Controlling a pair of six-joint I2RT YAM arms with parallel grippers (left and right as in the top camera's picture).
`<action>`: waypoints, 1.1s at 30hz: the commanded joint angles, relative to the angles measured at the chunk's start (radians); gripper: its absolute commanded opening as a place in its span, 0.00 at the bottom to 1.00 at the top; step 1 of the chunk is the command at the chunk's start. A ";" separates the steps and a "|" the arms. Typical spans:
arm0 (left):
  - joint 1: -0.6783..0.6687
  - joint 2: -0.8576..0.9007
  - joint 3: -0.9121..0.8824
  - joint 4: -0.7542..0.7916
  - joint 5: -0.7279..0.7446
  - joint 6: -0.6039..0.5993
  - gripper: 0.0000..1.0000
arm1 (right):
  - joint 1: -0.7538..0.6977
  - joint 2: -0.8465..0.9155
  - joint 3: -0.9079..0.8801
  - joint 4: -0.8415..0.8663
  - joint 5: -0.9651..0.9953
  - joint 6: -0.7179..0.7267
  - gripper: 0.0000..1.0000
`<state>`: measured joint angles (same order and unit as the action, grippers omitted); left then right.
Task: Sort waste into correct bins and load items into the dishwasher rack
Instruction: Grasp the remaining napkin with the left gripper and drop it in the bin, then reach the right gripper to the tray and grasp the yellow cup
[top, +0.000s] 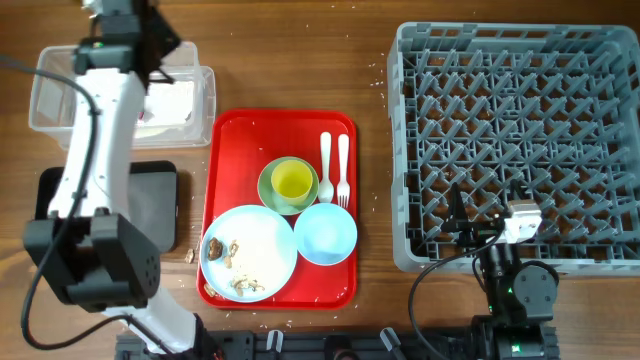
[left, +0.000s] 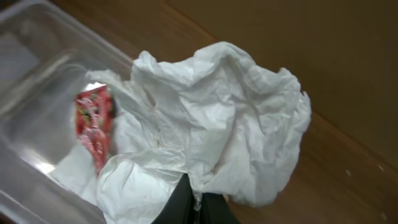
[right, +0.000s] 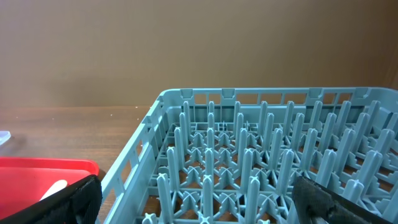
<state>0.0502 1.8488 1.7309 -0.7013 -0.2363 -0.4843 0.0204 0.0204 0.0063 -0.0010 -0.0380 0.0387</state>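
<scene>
Left fingers (left: 186, 205) are pinched shut on a crumpled white napkin (left: 217, 118), which balloons out above them. The napkin hangs across the rim of the clear tub (left: 37, 68), part over the tub and part over bare desk (left: 348, 62). Can't tell whether it touches what's inside.

Left wrist view only:
- A red-and-white wrapper (left: 93, 124) lies in the tub with more white paper (left: 71, 174) beside it.
- The print on the wrapper is too blurred to read.

From overhead my arm covers the grip, and all that shows is white in the tub and a bit beyond its back edge.

Right fingers (right: 68, 202) are spread wide, gripping nothing, and hover over the front part of the grey rack (right: 261, 162). A corner of the red tray (right: 43, 171) shows at left in the right wrist view.

Overhead only:
- The black tray (top: 150, 205) is on the desk beside the tub, partly under my left arm.
- The red tray carries a blue plate (top: 265, 240) with brown bits and pale crumbs (top: 232, 268), and a blue bowl (top: 325, 235) touching the plate.
- Also on it are a yellow cup (top: 292, 181) sitting in the green bowl (top: 268, 192), and a white spoon (top: 326, 158) and fork (top: 343, 165) lying side by side.
- A few crumbs lie on the desk by the red tray's left edge.
</scene>
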 joint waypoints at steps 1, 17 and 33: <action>0.093 0.067 -0.011 0.000 -0.025 -0.060 0.04 | -0.005 -0.006 -0.001 0.002 -0.015 -0.012 1.00; 0.143 -0.275 -0.010 -0.209 -0.008 -0.096 1.00 | -0.005 -0.006 -0.001 0.003 -0.015 -0.012 1.00; 0.211 -0.459 -0.010 -0.500 0.033 -0.160 1.00 | -0.005 -0.006 -0.001 0.130 -0.301 -0.417 1.00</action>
<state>0.2554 1.3846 1.7195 -1.2278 -0.2111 -0.6338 0.0196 0.0219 0.0059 0.0509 -0.0395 -0.3683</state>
